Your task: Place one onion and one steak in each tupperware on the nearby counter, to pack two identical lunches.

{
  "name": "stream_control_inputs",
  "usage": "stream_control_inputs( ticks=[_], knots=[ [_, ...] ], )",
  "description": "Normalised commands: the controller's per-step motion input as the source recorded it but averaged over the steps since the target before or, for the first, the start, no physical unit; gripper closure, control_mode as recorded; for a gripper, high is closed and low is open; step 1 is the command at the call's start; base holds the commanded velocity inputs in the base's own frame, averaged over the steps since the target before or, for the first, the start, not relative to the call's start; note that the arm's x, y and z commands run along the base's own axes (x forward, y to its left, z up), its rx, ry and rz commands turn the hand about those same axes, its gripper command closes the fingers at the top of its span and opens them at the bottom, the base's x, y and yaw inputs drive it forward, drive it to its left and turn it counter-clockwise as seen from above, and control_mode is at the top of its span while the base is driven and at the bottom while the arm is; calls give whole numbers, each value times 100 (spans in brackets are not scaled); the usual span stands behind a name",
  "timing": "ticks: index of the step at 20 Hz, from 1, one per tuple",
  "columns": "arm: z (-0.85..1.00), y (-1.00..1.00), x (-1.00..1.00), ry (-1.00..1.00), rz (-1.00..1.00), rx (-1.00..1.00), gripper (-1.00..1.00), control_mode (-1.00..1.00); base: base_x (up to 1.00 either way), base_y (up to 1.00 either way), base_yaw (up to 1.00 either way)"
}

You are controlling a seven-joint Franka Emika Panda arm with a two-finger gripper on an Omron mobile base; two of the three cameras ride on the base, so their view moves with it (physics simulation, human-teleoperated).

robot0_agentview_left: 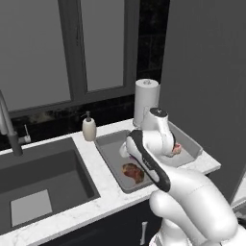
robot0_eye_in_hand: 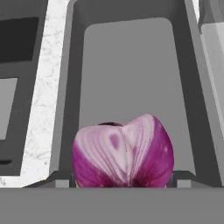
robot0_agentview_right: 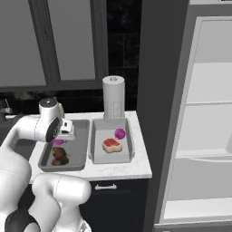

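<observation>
Onion (robot0_eye_in_hand: 123,152), a purple cut half, sits pinched in the gripper (robot0_eye_in_hand: 123,181) above the left tupperware (robot0_agentview_right: 77,156), whose steak (robot0_agentview_right: 59,155) already lies at the near end. On the tabletop (robot0_agentview_right: 136,168) just beside it, the right tupperware (robot0_agentview_right: 128,154) holds a steak (robot0_agentview_right: 111,145) and an onion (robot0_agentview_right: 119,133). I'd judge the held onion firm and light, but rounded and smooth-skinned, so it could slip; a grip across its widest part looks safest. Once released, it may roll against the sloped wall.
</observation>
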Motion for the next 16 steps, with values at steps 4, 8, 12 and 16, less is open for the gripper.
stream_control_inputs(
  ticks=[4,8,12,16],
  knots=[
    [1,9,63,20,0,-8,100,-100,0,0,0],
    [-12,1,31,18,0,-6,100,-100,0,0,0],
    [-31,0,2,5,0,0,100,-100,0,0,0],
    [-74,3,10,0,0,0,100,-100,0,0,0]
  ],
)
